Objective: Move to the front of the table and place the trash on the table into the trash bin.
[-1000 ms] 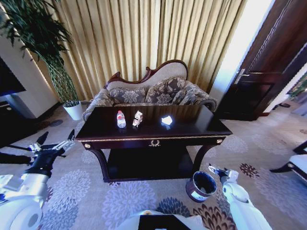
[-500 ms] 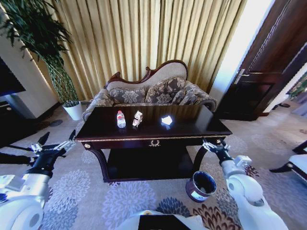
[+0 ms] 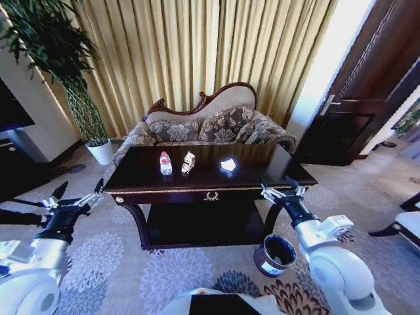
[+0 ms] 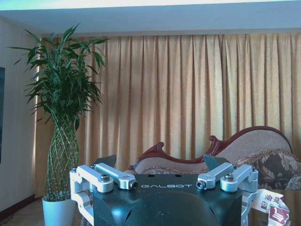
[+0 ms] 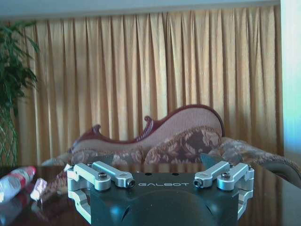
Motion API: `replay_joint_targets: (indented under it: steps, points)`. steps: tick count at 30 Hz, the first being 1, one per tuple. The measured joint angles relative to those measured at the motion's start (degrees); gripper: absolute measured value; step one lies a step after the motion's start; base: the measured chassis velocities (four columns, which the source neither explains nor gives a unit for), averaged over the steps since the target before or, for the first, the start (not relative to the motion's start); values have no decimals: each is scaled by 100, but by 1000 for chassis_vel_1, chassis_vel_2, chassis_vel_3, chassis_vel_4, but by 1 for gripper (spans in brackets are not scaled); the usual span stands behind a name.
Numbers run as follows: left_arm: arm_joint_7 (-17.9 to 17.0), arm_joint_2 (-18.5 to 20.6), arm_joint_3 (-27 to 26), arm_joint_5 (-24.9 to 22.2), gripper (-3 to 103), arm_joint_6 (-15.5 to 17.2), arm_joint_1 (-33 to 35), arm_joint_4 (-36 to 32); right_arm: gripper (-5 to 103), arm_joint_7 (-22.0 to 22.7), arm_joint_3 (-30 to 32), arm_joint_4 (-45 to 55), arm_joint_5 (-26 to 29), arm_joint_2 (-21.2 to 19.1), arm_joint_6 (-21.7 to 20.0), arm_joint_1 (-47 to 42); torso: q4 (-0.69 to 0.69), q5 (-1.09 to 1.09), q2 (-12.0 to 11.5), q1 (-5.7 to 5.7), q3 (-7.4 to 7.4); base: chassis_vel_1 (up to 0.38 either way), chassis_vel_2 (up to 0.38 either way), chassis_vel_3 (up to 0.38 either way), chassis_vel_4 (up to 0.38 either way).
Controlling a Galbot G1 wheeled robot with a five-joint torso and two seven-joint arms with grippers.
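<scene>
The dark table (image 3: 275, 169) stands straight ahead in the head view. The trash lies on its top: a clear bottle (image 3: 165, 163), a crushed carton (image 3: 189, 162) and a crumpled white paper (image 3: 228, 164). The brown trash bin (image 3: 275, 254) sits on the carpet by the table's right front leg. My right gripper (image 3: 281, 189) is open, raised in front of the table's right front edge and above the bin. Its wrist view shows the bottle (image 5: 14, 181) and the carton (image 5: 38, 189) across the tabletop. My left gripper (image 3: 73, 197) hangs open left of the table, holding nothing.
A patterned sofa (image 3: 210, 125) stands behind the table before gold curtains. A potted plant (image 3: 98, 149) is at the back left and a dark door (image 3: 367, 98) at the right. Flowered carpet (image 3: 164, 269) lies open in front of the table.
My right arm has risen from beside the bin to above the level of the table's front right edge, moving left. The left arm and the trash have stayed put.
</scene>
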Motion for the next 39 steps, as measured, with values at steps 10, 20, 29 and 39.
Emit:
replay_joint_targets:
  steps: [10, 20, 29, 39]
  points:
    - [0, 30, -30, 8, 100, 9, -7, 0, 100, -41, -42, -177, -115, -17, -21, 125, 1, 0, 1, 0, 0, -11, 6, 10, -5]
    - [0, 59, -26, 13, 100, 12, -34, 0, 100, -128, -85, -178, -184, -50, -21, 127, 0, 0, 1, 0, 0, -105, 105, 111, -106]
    - [-1, 56, -29, 13, 100, 13, -28, 0, 100, -159, -130, -167, -267, -83, -6, 104, 0, 0, -3, 4, 2, -170, 174, 172, -175]
    - [0, 77, -83, 88, 100, 2, 54, 0, 100, -229, -320, -863, 74, -654, -17, 534, -1, 1, 3, -5, -2, -18, 26, 18, -29]
